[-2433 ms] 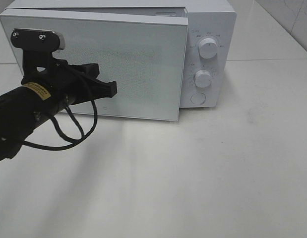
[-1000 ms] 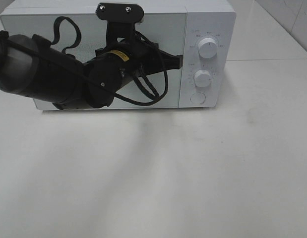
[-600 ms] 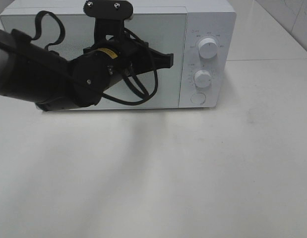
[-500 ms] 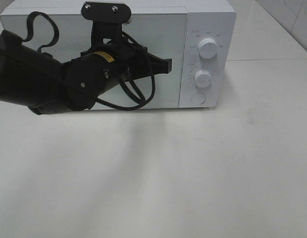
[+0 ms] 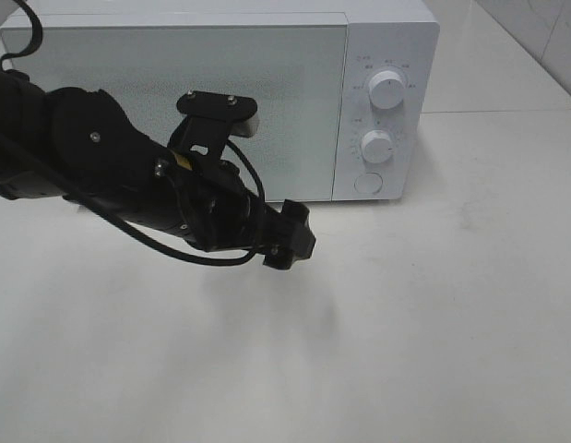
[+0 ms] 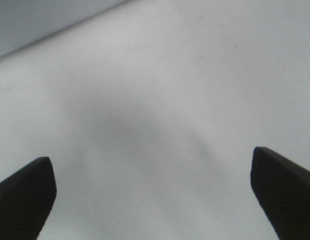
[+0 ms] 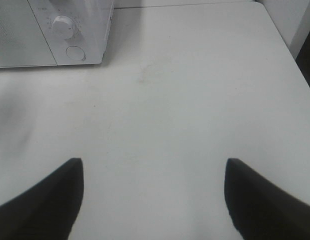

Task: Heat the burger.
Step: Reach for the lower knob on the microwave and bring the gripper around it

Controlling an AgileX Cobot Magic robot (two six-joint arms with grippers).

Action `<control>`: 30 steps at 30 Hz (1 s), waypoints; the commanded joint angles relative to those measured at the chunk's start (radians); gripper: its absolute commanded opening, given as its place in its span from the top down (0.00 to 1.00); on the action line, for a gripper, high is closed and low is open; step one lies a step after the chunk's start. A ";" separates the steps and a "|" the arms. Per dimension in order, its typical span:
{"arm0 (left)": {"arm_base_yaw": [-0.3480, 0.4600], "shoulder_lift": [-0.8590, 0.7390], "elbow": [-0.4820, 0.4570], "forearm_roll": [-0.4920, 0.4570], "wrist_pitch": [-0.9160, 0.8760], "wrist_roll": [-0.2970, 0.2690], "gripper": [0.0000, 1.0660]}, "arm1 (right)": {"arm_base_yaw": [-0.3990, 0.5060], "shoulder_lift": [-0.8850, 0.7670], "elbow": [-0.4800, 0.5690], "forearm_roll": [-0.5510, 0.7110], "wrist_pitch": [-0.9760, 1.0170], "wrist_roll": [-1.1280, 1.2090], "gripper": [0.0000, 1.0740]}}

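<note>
Bright, even light; a soft shadow [image 5: 299, 300] lies on the table [image 5: 451, 323], and the left wrist view looks blurred.

No text can be read. Faint grey markings ring the upper knob [image 5: 387, 89] and the lower knob [image 5: 377, 146] on the microwave [image 5: 267, 18], too small to make out in the high view or the right wrist view. A small yellow label [image 5: 184, 162] on the left arm [image 5: 101, 166] is blurred.

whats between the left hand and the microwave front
Nothing but a bare strip of white table lies between the left hand and the microwave; the exterior high view shows it.
</note>
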 commanded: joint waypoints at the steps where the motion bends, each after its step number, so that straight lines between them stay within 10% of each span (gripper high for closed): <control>1: 0.027 -0.047 0.002 0.062 0.138 0.002 0.05 | -0.008 -0.026 0.000 0.001 -0.005 -0.005 0.30; 11: 0.135 -0.160 0.002 0.165 0.436 0.002 0.05 | -0.008 -0.026 0.000 0.001 -0.005 -0.005 0.30; 30: 0.599 -0.328 0.002 0.197 0.875 -0.032 0.05 | -0.008 -0.026 0.000 0.001 -0.005 -0.005 0.30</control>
